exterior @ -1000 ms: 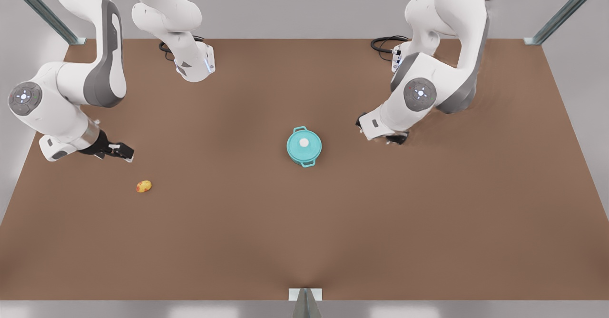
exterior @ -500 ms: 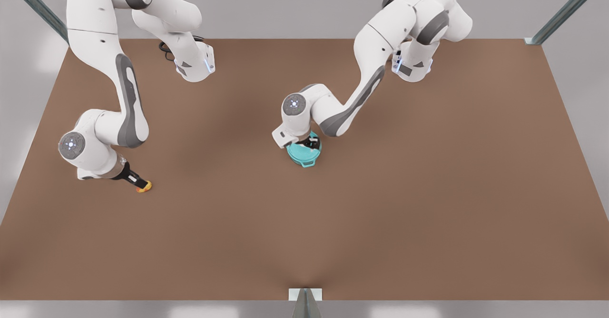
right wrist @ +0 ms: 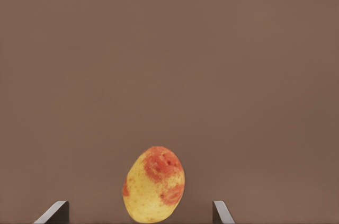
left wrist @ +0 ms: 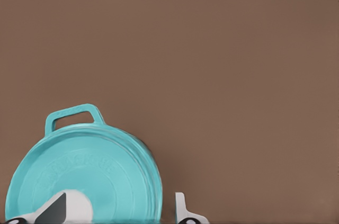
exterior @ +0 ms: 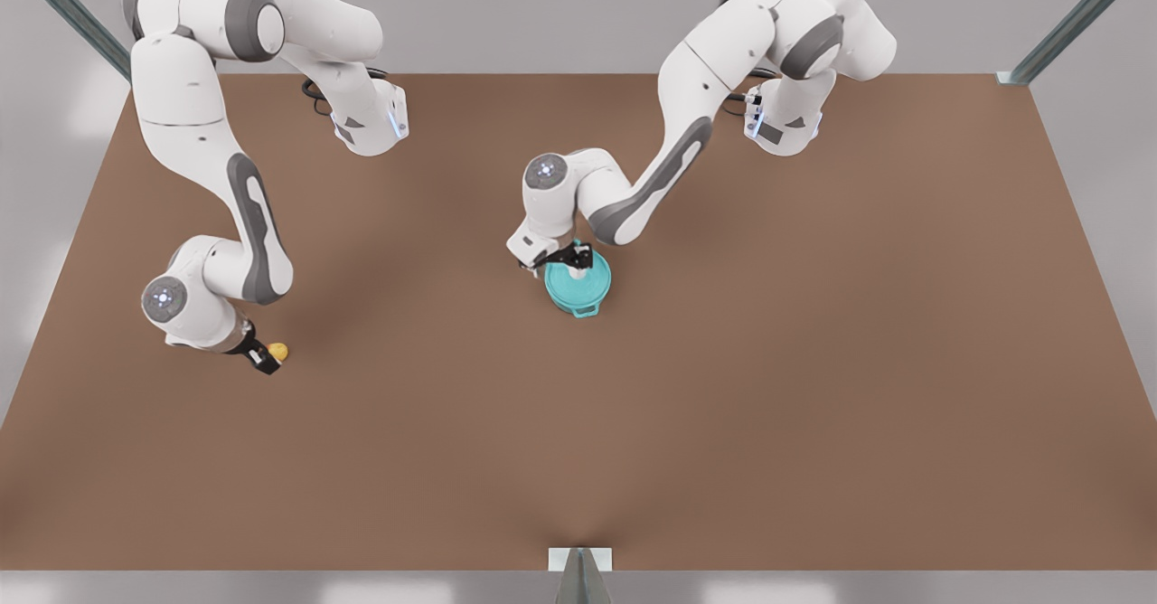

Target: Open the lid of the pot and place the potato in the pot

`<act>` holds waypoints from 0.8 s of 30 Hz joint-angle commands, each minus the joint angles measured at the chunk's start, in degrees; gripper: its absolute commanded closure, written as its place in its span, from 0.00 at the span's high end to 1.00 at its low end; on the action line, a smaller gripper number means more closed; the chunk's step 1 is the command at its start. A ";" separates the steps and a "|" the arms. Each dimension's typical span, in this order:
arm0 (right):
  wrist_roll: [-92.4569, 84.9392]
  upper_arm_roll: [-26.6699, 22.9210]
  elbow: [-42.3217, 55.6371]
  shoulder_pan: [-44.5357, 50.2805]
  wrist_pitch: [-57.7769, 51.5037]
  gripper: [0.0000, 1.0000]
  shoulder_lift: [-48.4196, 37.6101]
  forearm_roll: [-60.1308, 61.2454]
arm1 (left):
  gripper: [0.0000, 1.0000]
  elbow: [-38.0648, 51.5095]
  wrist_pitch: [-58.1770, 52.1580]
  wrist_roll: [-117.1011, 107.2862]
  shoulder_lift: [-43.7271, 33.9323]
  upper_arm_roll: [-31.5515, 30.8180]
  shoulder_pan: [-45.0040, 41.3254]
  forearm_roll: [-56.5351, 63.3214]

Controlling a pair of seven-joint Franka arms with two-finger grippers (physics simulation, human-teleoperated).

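The teal pot (exterior: 586, 309) stands mid-table with the pot lid (exterior: 589, 280) on it, loop handle (left wrist: 74, 115) sticking out. My left gripper (exterior: 572, 258) hangs over the lid, open, one fingertip out past the lid's rim and the other over the white knob (left wrist: 80, 207) without closing on it. At the front view's left the potato (exterior: 279, 350) lies on the table. My right gripper (exterior: 268, 361) is down at it, open, and in the right wrist view the potato (right wrist: 154, 184) sits between the two spread fingertips (right wrist: 55, 213).
The brown table (exterior: 768, 387) stretches wide around both spots. Metal frame posts (exterior: 1067, 21) stand at the back corners, and black cables (exterior: 728, 84) lie by the arm bases.
The right gripper came down from above and beside the potato until it bracketed it. The left arm swung in from the front view's right and settled over the lid knob.
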 commanded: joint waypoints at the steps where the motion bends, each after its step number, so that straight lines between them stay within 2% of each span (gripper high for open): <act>1: 3.50 0.11 -0.05 0.00 2.10 1.00 0.63 -0.90 | 1.00 0.02 1.83 -16.52 0.03 0.00 -0.41 0.29; 3: 3.23 0.29 -0.14 0.00 3.51 1.00 1.68 -1.34 | 1.00 -2.09 1.92 -15.03 -0.94 0.26 0.91 3.10; 5: 3.41 0.37 -0.05 -0.61 4.38 1.00 2.12 -1.43 | 1.00 -6.40 1.30 -8.70 -5.25 0.08 3.99 3.28; 7: 3.41 4.16 -0.14 -4.31 4.21 1.00 3.26 -3.81 | 1.00 -6.40 1.48 -8.26 -4.81 0.17 4.43 3.28; 19: 4.11 4.77 -0.58 -4.66 3.68 1.00 3.97 -3.81 | 1.00 -10.09 1.83 -11.15 -4.19 0.08 2.67 3.37; 20: 4.11 4.77 -0.58 -4.66 3.68 0.98 3.97 -3.81 | 0.70 -10.00 1.74 -11.86 -4.37 0.08 2.76 3.37; 21: 4.11 4.77 -0.58 -4.66 3.60 0.95 3.88 -3.81 | 0.47 -9.83 1.48 -11.86 -4.54 0.08 2.76 3.37; 22: 4.11 4.77 -0.58 -4.75 3.42 0.88 3.88 -3.81 | 0.43 -9.83 1.30 -11.86 -4.63 0.08 2.76 3.37; 24: 4.02 4.86 -0.58 -4.75 3.42 0.84 3.88 -3.81 | 0.34 -9.74 1.13 -11.51 -4.72 0.08 2.76 3.37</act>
